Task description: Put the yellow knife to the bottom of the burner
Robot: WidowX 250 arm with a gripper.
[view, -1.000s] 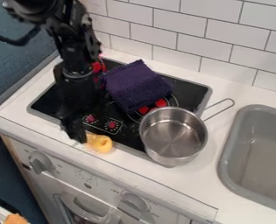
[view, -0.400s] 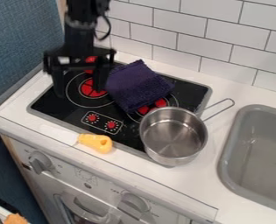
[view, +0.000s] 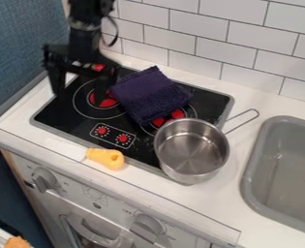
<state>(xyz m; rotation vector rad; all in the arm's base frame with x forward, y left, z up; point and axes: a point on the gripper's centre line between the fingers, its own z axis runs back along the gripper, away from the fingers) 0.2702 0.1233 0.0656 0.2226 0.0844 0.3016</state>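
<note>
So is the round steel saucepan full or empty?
Empty: the round steel saucepan shows its bare metal bottom, with nothing lying in it.

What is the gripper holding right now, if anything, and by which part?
Nothing: the gripper hangs open over the stove's left side, while the yellow knife lies apart from it at the stove's front edge.

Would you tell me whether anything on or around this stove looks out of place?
The purple cloth partly covers a burner, an odd spot for fabric. The metal pot reaches past the front edge of the cooktop instead of sitting centred on a burner.
</note>
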